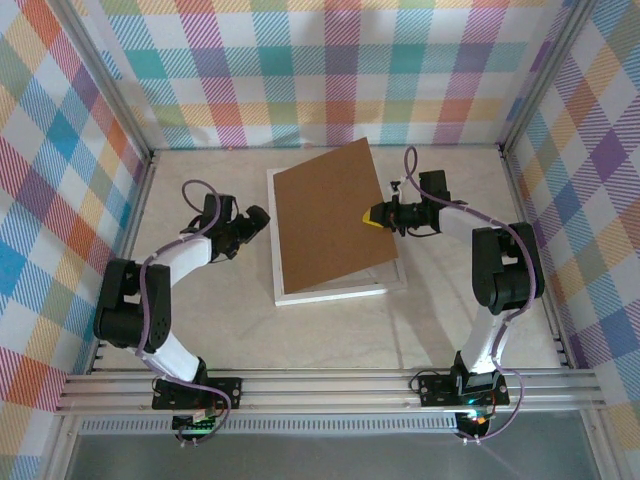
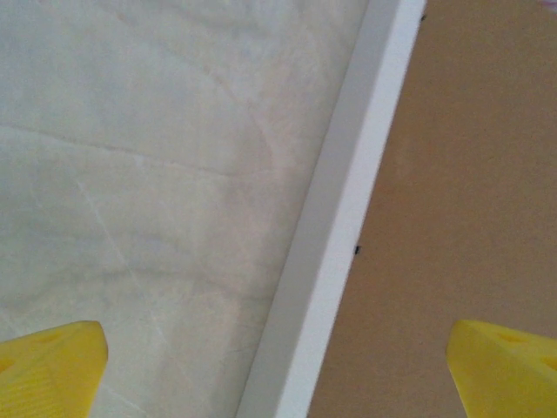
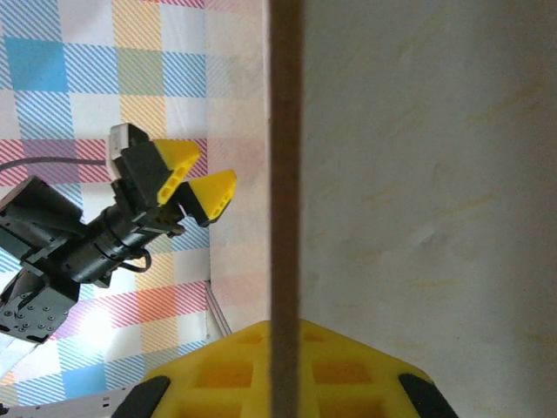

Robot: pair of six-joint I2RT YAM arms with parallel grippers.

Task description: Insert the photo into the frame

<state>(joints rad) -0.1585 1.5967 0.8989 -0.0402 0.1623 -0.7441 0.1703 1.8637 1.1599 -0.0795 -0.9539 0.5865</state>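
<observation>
- Top external view had the frame (image 1: 330, 292) lying flat at the middle of the table (image 1: 200, 330), with its white border visible along the left and near sides.
- Over it leaned the brown backing board (image 1: 330, 215), its left edge down on the frame and its right edge lifted. It looked propped like a lid so that the opening could be reached.
- The right gripper (image 1: 377, 215) was clamped tight on that raised right edge, and its wrist view caught the board edge-on between the yellow pads (image 3: 348, 374).
- The left gripper (image 1: 252, 226) hung spread wide and empty, straddling the frame's left rail, probably placed to steady the frame or reach under the board.
- The photo was hidden, and whether it lay beneath the board could not be told.
- The tilted board was itself the obstacle, covering nearly the whole opening.
- Checked cloth walls (image 1: 300, 60) closed in the far, left and right sides, well apart from both arms.
</observation>
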